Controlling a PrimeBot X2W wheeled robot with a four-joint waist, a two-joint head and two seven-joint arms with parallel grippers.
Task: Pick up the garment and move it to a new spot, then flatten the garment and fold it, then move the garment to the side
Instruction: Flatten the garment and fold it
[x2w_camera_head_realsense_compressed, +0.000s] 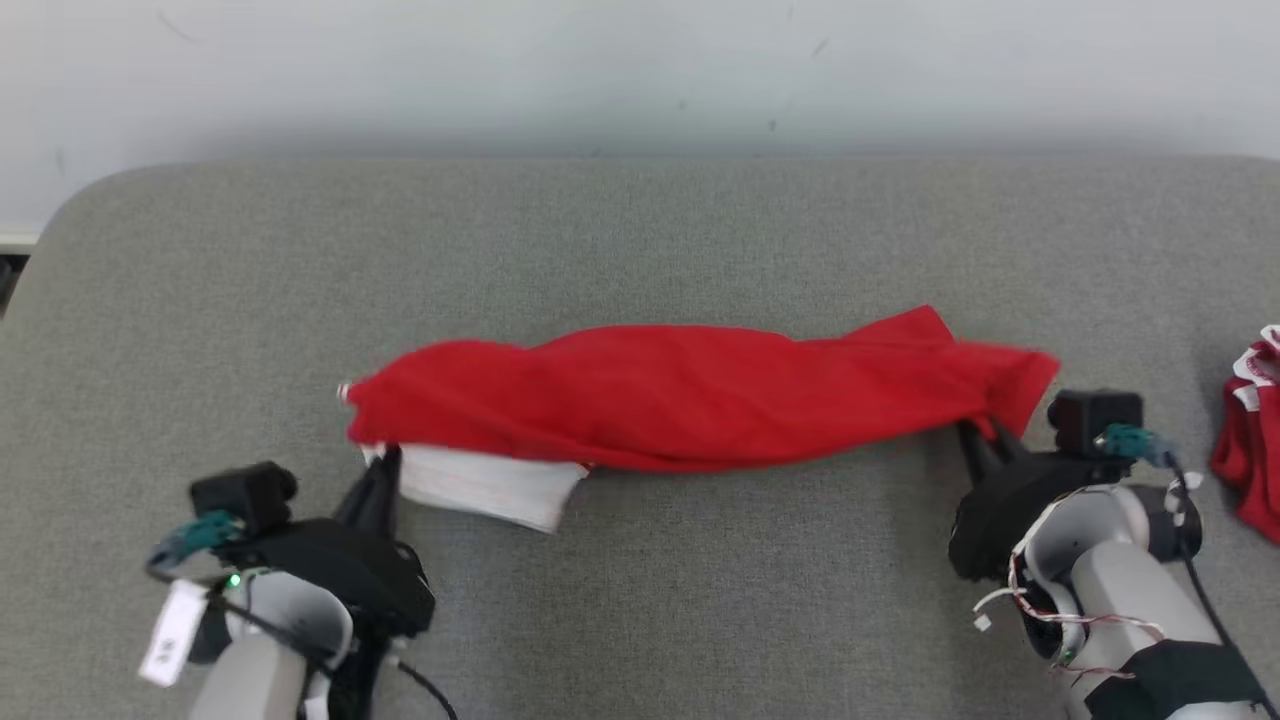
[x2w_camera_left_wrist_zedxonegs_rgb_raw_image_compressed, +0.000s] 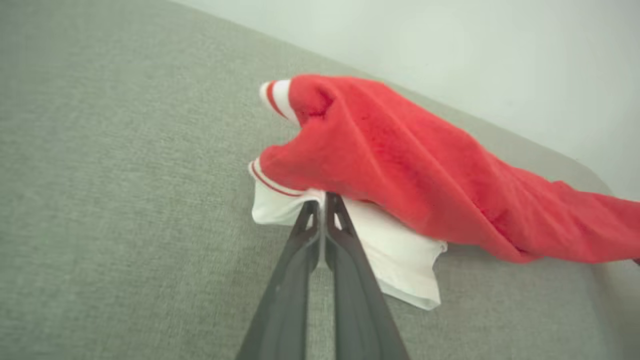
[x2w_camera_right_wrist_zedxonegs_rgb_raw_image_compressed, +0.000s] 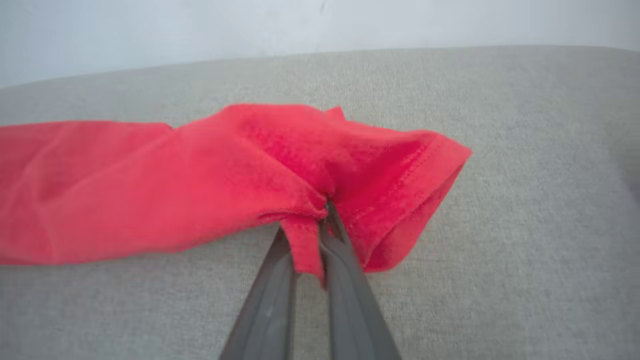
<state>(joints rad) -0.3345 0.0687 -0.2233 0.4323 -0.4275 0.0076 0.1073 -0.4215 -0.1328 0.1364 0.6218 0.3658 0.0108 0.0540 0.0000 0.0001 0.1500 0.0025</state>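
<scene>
While working at middle of bench, pinches garment at both ends: left gripper clamped tight on white end, right gripper clamped on red hem; long axis left-right, parallel to near edge, strung between the two.

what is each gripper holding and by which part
The red garment: left gripper pinches its white part at one end, right gripper the red fabric near the hem at the other.

The right gripper pinches the red garment near its stitched hem, with both dark fingers pressed together on a fold. The cloth stretches to the left over the grey padded table. Behind it stands a pale wall.
</scene>
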